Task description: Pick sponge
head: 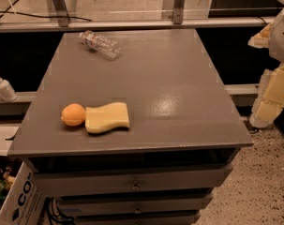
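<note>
The pale yellow sponge point(107, 117) lies flat on the grey table point(179, 78), near its front left. It touches a round orange fruit point(73, 115) on its left side. My gripper point(272, 95), with cream-yellow padding, hangs at the far right edge of the view, beyond the table's right edge and well away from the sponge. It holds nothing that I can see. Part of the gripper is cut off by the frame.
A clear plastic bottle point(100, 44) lies on its side at the table's back left. A soap dispenser point(3, 87) stands on a ledge to the left. A cardboard box point(15, 198) sits on the floor at lower left. Drawers point(132, 182) are under the tabletop.
</note>
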Tool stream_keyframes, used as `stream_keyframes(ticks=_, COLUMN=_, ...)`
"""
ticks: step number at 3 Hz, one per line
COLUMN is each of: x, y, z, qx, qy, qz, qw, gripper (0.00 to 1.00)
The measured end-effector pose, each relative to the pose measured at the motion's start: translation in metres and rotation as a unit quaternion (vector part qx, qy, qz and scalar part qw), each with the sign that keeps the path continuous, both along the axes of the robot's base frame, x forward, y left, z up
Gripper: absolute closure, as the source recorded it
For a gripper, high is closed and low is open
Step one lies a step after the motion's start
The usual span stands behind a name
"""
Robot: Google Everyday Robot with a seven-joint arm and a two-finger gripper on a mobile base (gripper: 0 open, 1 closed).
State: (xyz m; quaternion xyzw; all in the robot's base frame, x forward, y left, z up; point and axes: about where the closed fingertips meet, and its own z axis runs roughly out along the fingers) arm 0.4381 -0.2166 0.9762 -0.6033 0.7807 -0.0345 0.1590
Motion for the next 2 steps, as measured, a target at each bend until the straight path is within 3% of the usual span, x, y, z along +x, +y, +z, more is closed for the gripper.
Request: stream_keyframes(ticks=2, x=0.0007, y=0.0094, z=0.0018, qx=0.019, qy=-0.007, qz=0.015, qw=0.9997, gripper=0.0)
